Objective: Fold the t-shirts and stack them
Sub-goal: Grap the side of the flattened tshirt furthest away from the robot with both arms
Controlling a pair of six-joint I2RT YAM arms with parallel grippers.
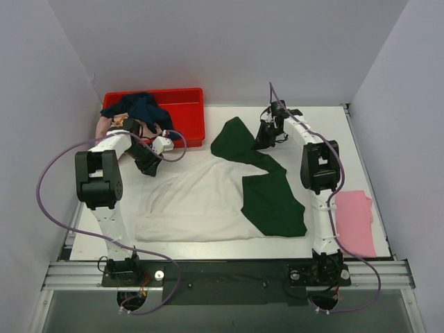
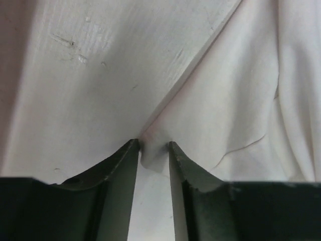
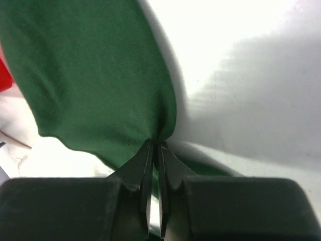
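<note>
The white t-shirt (image 1: 194, 201) with dark green sleeves lies spread across the middle of the table. My left gripper (image 1: 149, 165) is at its far left corner. In the left wrist view the gripper (image 2: 154, 146) is closing on a small fold of the white cloth (image 2: 241, 100) between its tips. My right gripper (image 1: 265, 142) is shut on the edge of the far green sleeve (image 1: 236, 142), seen close in the right wrist view (image 3: 90, 65) at the gripper (image 3: 156, 145). Another green part (image 1: 274, 201) lies over the shirt's right side. A bright pink tee (image 1: 354, 218) lies folded at the right.
A red crate (image 1: 191, 94) stands at the back left, holding a navy tee (image 1: 139, 107); dusty pink cloth (image 1: 104, 127) hangs over its left side. Grey walls close in the table on three sides. Bare table (image 2: 90, 75) shows beside the shirt's corner.
</note>
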